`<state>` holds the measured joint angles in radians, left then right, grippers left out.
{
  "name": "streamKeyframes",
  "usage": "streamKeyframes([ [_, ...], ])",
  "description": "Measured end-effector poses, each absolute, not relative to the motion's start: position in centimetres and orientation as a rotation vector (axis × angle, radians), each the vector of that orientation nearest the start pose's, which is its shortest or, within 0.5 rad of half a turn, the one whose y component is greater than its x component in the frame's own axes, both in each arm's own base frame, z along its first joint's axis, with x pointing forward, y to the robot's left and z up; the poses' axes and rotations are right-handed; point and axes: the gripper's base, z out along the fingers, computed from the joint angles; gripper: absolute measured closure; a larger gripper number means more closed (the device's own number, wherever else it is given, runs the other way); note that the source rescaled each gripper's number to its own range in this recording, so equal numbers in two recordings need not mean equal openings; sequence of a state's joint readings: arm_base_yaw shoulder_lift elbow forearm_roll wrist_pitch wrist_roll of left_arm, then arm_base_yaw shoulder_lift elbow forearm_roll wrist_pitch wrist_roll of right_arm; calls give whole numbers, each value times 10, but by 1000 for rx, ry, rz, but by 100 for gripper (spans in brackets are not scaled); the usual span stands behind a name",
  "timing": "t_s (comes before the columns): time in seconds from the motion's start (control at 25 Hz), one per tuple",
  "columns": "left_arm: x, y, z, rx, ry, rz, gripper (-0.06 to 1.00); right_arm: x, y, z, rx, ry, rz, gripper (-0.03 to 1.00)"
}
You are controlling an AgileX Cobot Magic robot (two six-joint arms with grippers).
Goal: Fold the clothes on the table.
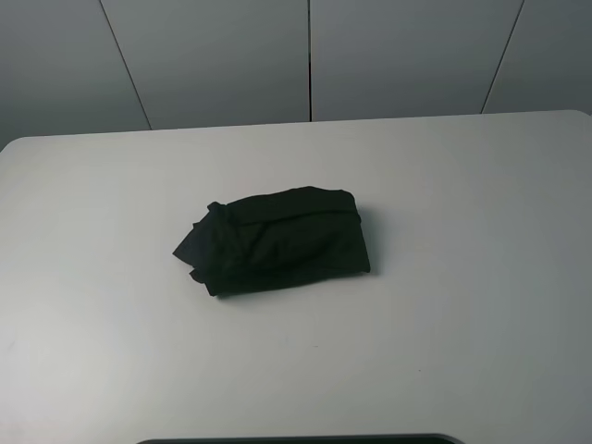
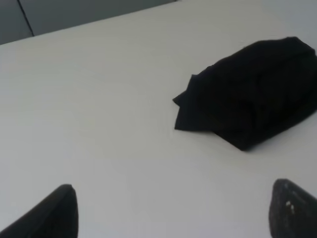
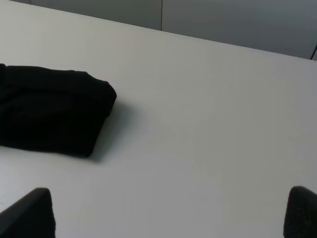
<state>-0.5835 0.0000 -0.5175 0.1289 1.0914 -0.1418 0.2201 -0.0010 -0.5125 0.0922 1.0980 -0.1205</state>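
Observation:
The black T-shirt point(image 1: 277, 240) lies folded into a compact bundle in the middle of the white table point(image 1: 481, 231). No printed characters show. A loose corner of cloth sticks out at its left end. The shirt also shows in the left wrist view point(image 2: 250, 96) and in the right wrist view point(image 3: 49, 111). Neither gripper appears in the exterior high view. My left gripper point(image 2: 173, 210) is open and empty, well short of the shirt. My right gripper point(image 3: 171, 213) is open and empty, also apart from the shirt.
A grey panelled wall point(image 1: 305, 55) stands behind the table's far edge. A dark rim point(image 1: 296, 438) shows at the near edge of the exterior high view.

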Motion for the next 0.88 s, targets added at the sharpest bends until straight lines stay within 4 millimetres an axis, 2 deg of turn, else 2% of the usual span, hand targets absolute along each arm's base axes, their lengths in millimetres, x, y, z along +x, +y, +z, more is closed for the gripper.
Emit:
streamKeyframes([
  [0.2,-3,14,280,258,2038,-191,-5,-10,6,278,-333,2041,157,-3],
  [0.52,-6,13,280,12,2049,-43,-5,-8,7,278,-130,2060,36,-3],
  [0.88,-7,14,280,-44,2047,-7,-5,-8,7,278,-134,2060,38,-3],
])
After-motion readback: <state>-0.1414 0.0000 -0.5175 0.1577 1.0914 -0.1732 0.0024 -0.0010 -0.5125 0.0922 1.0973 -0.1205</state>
